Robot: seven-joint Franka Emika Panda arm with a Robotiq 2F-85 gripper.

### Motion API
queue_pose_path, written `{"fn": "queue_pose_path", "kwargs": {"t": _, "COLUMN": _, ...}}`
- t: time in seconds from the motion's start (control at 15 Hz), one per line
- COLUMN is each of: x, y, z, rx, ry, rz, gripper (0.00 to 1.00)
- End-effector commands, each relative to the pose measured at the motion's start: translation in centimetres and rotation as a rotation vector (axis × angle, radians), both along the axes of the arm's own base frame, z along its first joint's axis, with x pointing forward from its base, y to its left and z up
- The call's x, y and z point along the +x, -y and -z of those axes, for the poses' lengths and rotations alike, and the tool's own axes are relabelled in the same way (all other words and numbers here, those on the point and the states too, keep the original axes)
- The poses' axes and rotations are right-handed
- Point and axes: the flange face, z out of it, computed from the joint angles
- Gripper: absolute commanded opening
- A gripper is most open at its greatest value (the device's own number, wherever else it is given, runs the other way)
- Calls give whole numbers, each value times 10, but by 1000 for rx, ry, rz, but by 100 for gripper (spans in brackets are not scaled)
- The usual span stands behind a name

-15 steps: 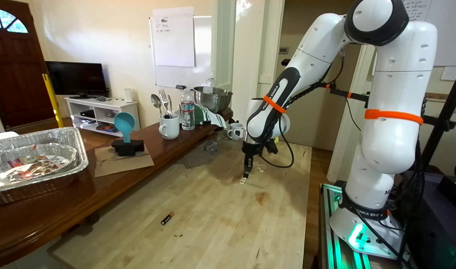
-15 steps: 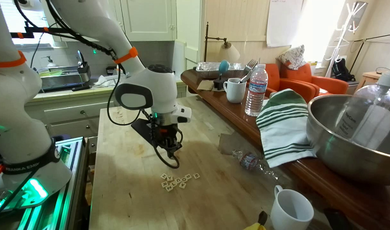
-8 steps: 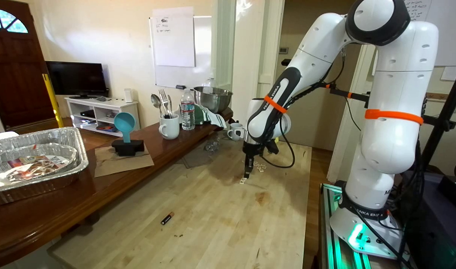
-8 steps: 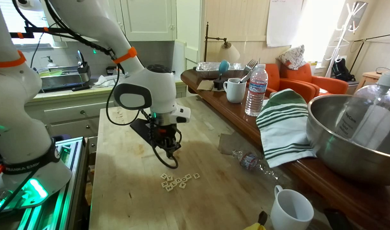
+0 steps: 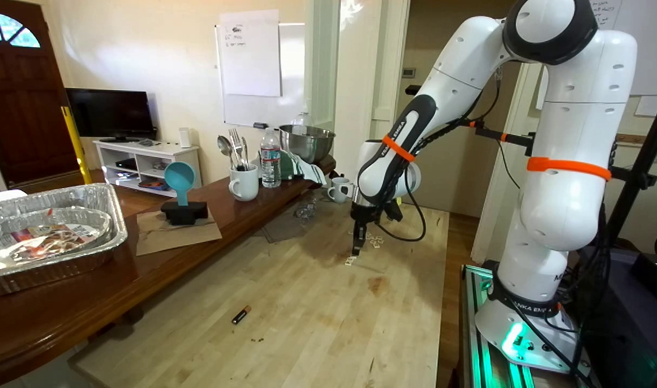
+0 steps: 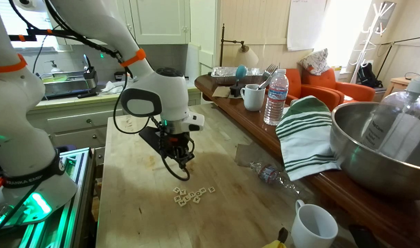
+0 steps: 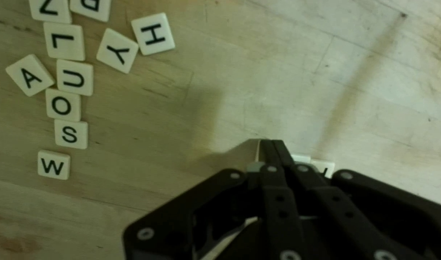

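Wooden table [image 5: 307, 345], kinda stained. Gripper [image 7: 272, 141] fully clenched, low down; we see half-hidden tiles [image 7: 319, 166] right by it, more letter tiles [image 7: 75, 77] scattered face up nearby. Farther off we've got crushed bottle [image 6: 268, 173], white mug [image 6: 315, 225], then steel bowl [image 6: 354, 165] on counter [image 6: 385, 213].

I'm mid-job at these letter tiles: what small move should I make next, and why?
Probably raise the gripper slightly, straight up, before any sideways move. In the wrist view it looks shut, with no tile visible between its fingers, and it partly hides the nearest letter tiles. Contact can't be judged, so sliding might knock them.
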Motion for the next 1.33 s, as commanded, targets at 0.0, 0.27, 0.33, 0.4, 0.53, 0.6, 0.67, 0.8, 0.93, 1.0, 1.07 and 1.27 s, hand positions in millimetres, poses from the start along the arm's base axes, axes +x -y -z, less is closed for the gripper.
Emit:
{"fn": "queue_pose_path", "kwargs": {"t": 0.0, "x": -7, "y": -4, "z": -6, "rx": 3, "ry": 31, "rz": 2, "gripper": 0}}
{"fn": "queue_pose_path", "kwargs": {"t": 0.27, "x": -10, "y": -4, "z": -15, "rx": 9, "ry": 43, "rz": 18, "gripper": 0}}
{"fn": "queue_pose_path", "kwargs": {"t": 0.33, "x": -11, "y": -3, "z": -16, "rx": 6, "ry": 46, "rz": 25, "gripper": 0}}
{"fn": "queue_pose_path", "kwargs": {"t": 0.4, "x": -12, "y": -3, "z": -18, "rx": 6, "ry": 49, "rz": 27, "gripper": 0}}
{"fn": "queue_pose_path", "kwargs": {"t": 0.53, "x": -15, "y": -2, "z": -22, "rx": 4, "ry": 54, "rz": 40, "gripper": 0}}
{"fn": "queue_pose_path", "kwargs": {"t": 0.6, "x": -17, "y": 0, "z": -24, "rx": 2, "ry": 58, "rz": 47, "gripper": 0}}
{"fn": "queue_pose_path", "kwargs": {"t": 0.67, "x": -18, "y": 1, "z": -26, "rx": 3, "ry": 60, "rz": 56, "gripper": 0}}
{"fn": "queue_pose_path", "kwargs": {"t": 0.8, "x": -7, "y": 9, "z": -30, "rx": 5, "ry": 65, "rz": 82, "gripper": 0}}
{"fn": "queue_pose_path", "kwargs": {"t": 0.93, "x": -16, "y": 13, "z": -34, "rx": 8, "ry": 74, "rz": 110, "gripper": 0}}
{"fn": "queue_pose_path", "kwargs": {"t": 1.0, "x": -14, "y": 17, "z": -36, "rx": 9, "ry": 76, "rz": 127, "gripper": 0}}
{"fn": "queue_pose_path", "kwargs": {"t": 1.07, "x": -11, "y": 21, "z": -38, "rx": 11, "ry": 79, "rz": 144, "gripper": 0}}
{"fn": "queue_pose_path", "kwargs": {"t": 1.27, "x": -17, "y": 31, "z": -44, "rx": 15, "ry": 90, "rz": 198, "gripper": 0}}
